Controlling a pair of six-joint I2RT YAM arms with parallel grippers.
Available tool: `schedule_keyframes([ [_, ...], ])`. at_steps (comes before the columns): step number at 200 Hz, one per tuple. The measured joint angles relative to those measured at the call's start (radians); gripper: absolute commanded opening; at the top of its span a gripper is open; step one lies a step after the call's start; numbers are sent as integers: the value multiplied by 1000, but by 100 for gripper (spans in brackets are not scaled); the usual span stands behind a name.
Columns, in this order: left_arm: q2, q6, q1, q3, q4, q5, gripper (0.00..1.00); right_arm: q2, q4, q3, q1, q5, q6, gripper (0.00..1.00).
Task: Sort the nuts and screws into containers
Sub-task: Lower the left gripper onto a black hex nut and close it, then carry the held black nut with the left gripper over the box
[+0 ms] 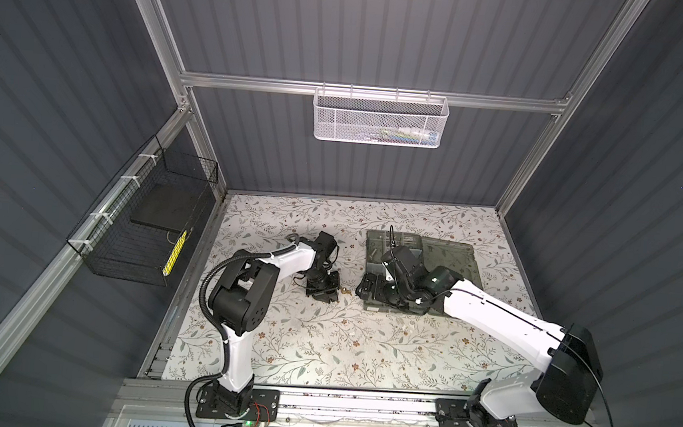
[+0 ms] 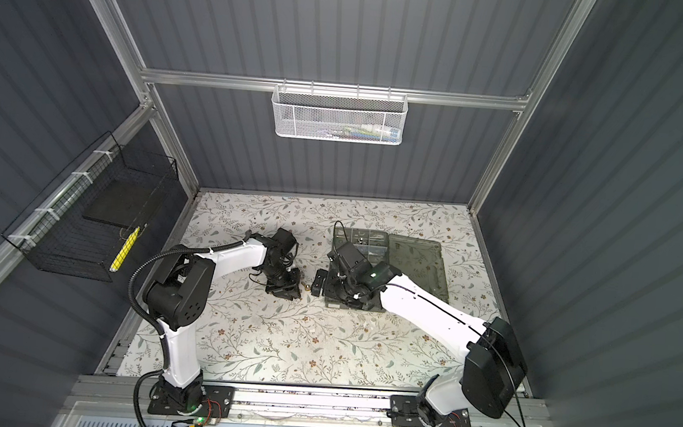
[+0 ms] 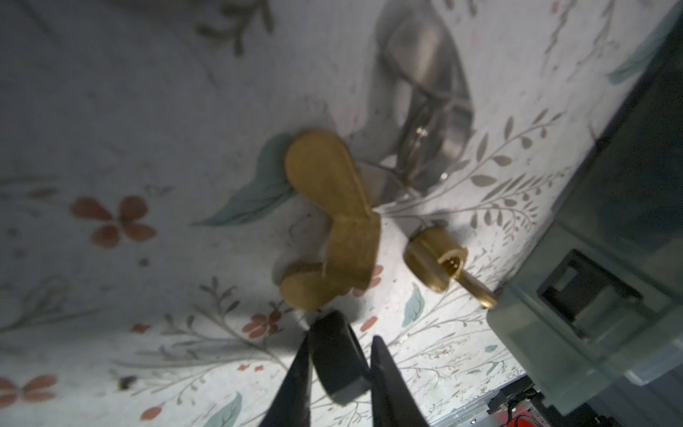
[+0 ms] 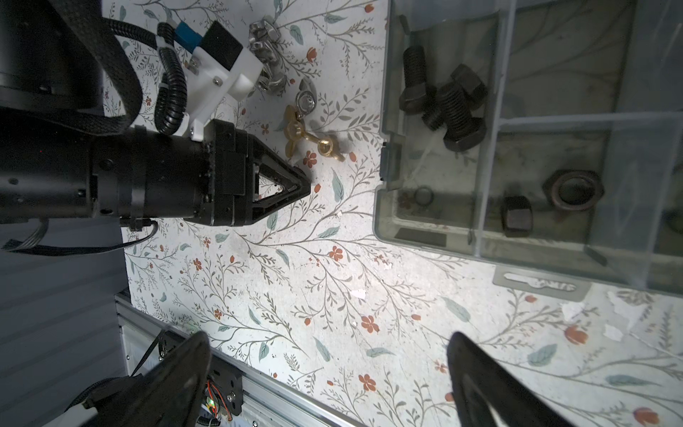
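Brass wing nut (image 3: 329,222) sits beside another brass piece (image 3: 436,262); left pincer (image 3: 342,336), near-together, hold unclear, may knock both astray; right pincer (image 4: 329,336) wide apart.

2 brass pieces (image 4: 295,131) lie on the table (image 4: 332,295) beside the left hand (image 4: 308,185), near the organiser box (image 4: 391,92).
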Motion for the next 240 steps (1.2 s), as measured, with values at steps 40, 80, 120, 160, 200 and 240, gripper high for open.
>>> schedule_keyframes([
  [40,2,3,0,0,0,0,14,0,0,0,0,0,0,99],
  [80,0,20,0,0,-3,-1,9,0,0,0,0,0,0,99],
  [120,-20,23,-2,5,-22,-14,8,-3,0,0,0,1,0,99],
  [160,-63,18,-27,64,-34,-15,8,-32,0,0,-2,6,0,99],
  [200,-81,-7,-61,144,-37,-5,9,-89,1,-4,-15,24,0,99],
  [240,-81,-34,-94,248,-39,16,9,-175,0,-40,-61,35,0,99],
])
